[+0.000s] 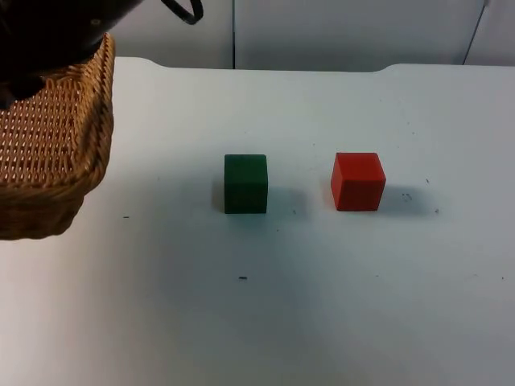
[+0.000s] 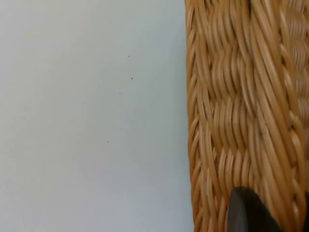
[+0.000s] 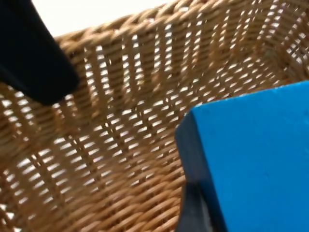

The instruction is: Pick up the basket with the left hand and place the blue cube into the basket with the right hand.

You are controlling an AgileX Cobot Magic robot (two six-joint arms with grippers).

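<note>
We count three cubes and one basket. The green cube (image 1: 245, 184) and the red cube (image 1: 358, 182) sit side by side but well apart on the table (image 1: 322, 305), both upright, the green one nearer the basket (image 1: 56, 153). The third, the blue cube (image 3: 251, 159), appears in the right wrist view, held in the right gripper (image 3: 227, 193) with the basket's woven wall and floor behind it; a black fingertip (image 3: 193, 212) presses on its edge. Whether the cube touches the basket floor we cannot tell.

The basket hangs at the table's left side under the dark arms, lifted and tilted. In the left wrist view the left gripper (image 2: 265, 215) grips its rim, one fingertip (image 2: 246, 210) lying against the wicker.

The table is white with a few small specks; behind it stands a grey partition wall (image 1: 338, 32).
</note>
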